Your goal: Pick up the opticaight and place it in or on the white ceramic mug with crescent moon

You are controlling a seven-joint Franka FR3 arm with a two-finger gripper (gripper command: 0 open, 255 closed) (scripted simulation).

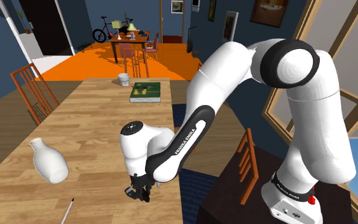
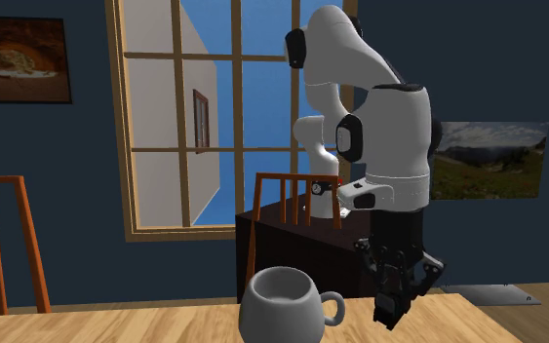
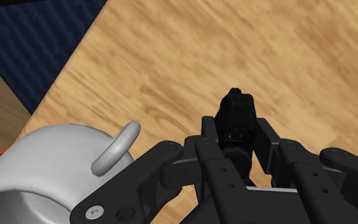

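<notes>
Currently the gripper [image 2: 391, 310] is clamped on the small black opticaight [image 3: 236, 113], low over the wooden table [image 2: 106, 326]. The grasp appears complete; lift-off cannot be confirmed. Left to do: carry it to the white mug [image 2: 280, 304], at the gripper's 9 o'clock in the second exterior view, and release it inside.

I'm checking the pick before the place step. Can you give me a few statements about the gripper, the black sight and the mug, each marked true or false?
1. The gripper clasps the small black sight between its fingers. True.
2. The mug lies on its side. False: it stands upright on the table, opening up.
3. The mug's handle points toward the gripper. True.
4. The sight already sits inside the mug. False: it is in the gripper, beside the mug.
</notes>
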